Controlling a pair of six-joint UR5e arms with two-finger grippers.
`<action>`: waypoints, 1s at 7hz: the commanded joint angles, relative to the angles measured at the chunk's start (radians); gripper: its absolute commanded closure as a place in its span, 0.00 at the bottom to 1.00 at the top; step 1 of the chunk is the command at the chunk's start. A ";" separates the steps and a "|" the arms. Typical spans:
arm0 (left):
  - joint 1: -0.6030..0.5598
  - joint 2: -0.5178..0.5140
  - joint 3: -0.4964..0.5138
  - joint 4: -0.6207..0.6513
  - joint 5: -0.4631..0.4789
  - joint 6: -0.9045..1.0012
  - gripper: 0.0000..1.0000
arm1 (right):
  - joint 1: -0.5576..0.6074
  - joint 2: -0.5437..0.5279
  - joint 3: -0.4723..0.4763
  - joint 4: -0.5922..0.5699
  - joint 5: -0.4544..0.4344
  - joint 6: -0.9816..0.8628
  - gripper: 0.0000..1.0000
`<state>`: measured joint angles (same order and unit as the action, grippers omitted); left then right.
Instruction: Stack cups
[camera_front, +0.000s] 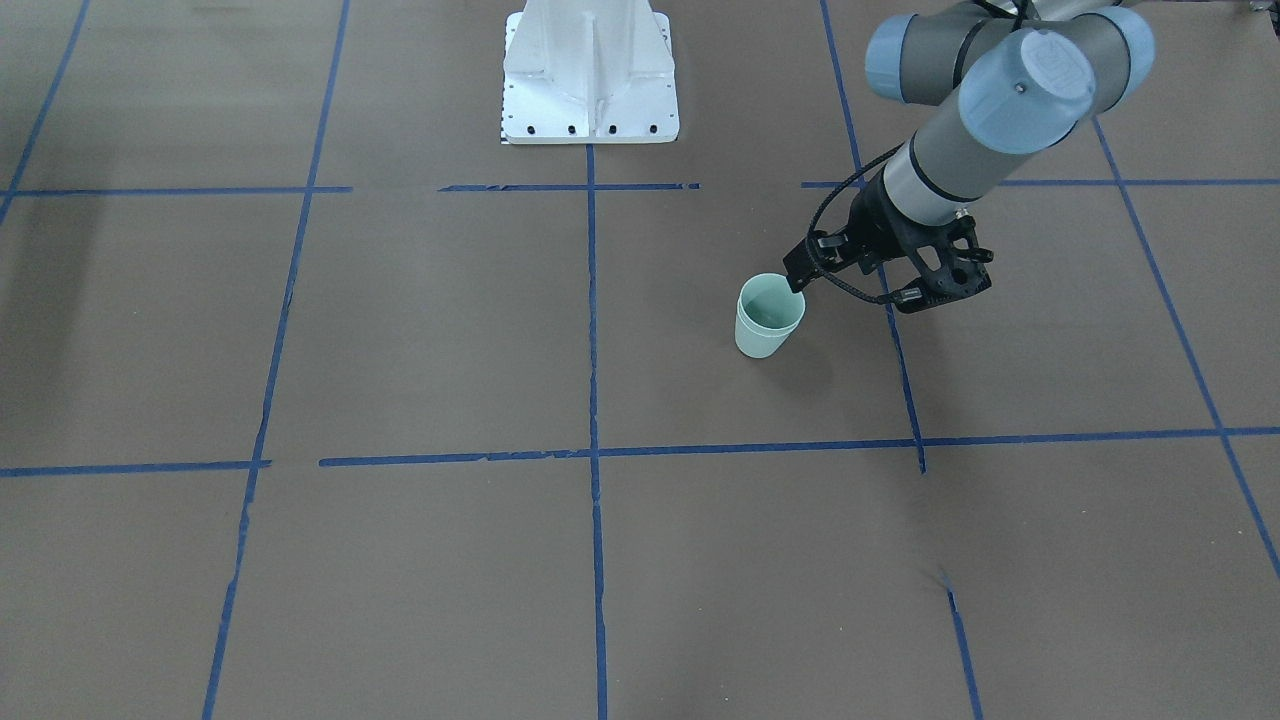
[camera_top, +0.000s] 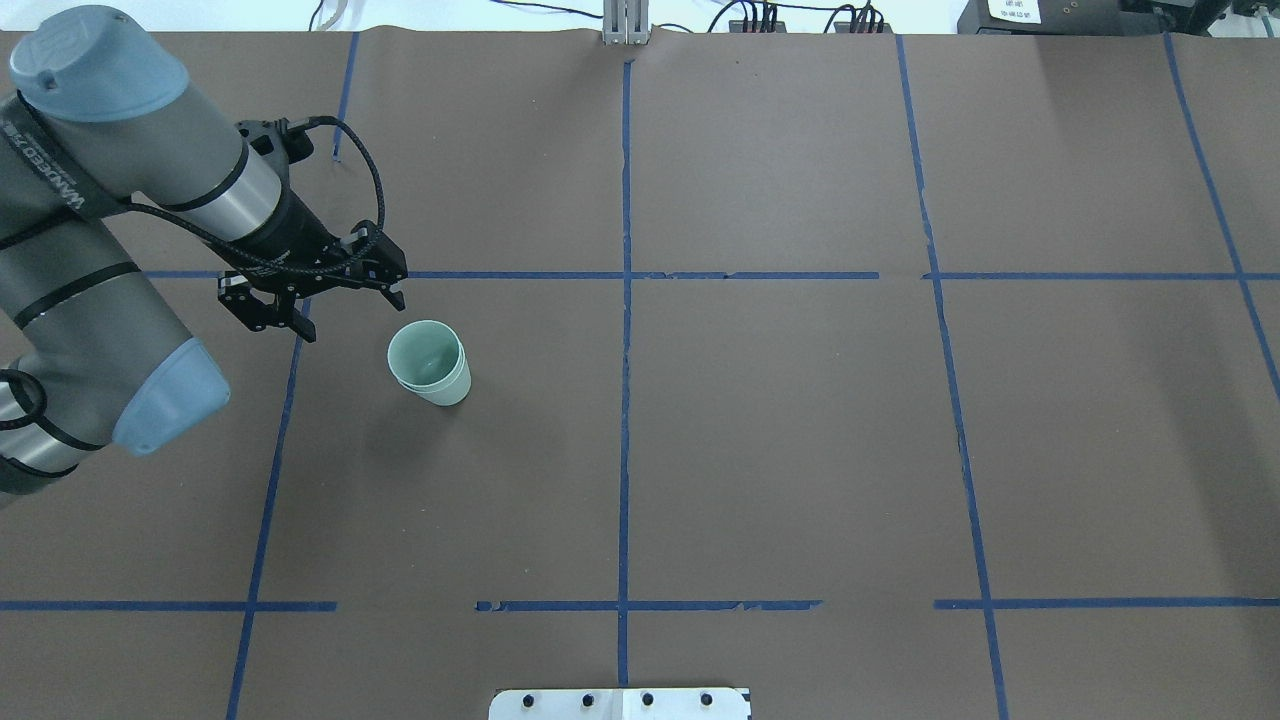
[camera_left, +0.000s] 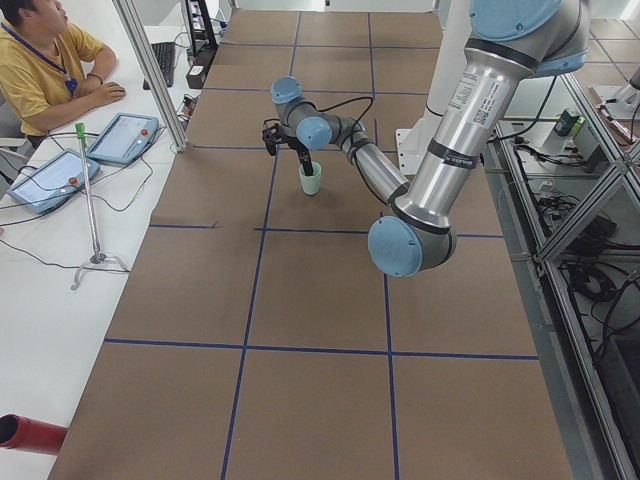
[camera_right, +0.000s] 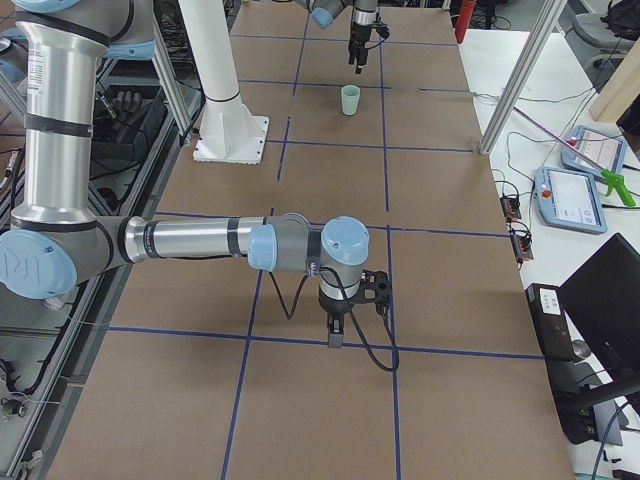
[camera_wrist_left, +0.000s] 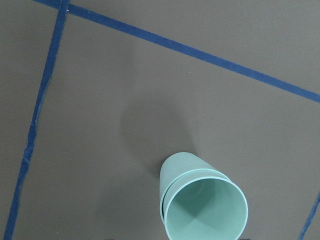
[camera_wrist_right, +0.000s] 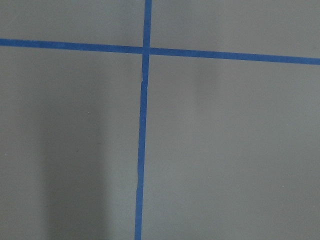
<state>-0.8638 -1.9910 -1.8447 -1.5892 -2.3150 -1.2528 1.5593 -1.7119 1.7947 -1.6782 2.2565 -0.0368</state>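
Brown table (camera_top: 800, 450) with blue tape (camera_top: 625, 450) bears nested cups (camera_top: 430, 362); left claw (camera_top: 350, 315) gapes wide, right claw (camera_right: 335, 338) cannot be judged.

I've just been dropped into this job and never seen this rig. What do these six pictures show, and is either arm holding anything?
It is a robot with two arms at a brown table marked with blue tape. Four fixed cameras look from the front, overhead and each end; two more ride on the wrists. Two mint-green cups stand nested, one inside the other. The left arm hangs beside them, its jaws open and empty. The right arm shows only in the right-end view; I cannot tell how its jaws stand.
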 joint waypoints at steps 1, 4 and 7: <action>-0.125 0.123 -0.004 -0.026 -0.006 0.280 0.00 | 0.001 0.000 0.000 0.000 0.000 0.000 0.00; -0.375 0.341 0.016 -0.017 0.000 0.884 0.00 | 0.001 0.000 0.000 0.000 0.000 0.000 0.00; -0.649 0.532 0.112 -0.014 0.003 1.359 0.00 | 0.001 0.000 0.000 0.000 0.000 0.000 0.00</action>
<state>-1.4012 -1.5347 -1.7758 -1.6035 -2.3105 -0.0475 1.5595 -1.7119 1.7948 -1.6782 2.2565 -0.0368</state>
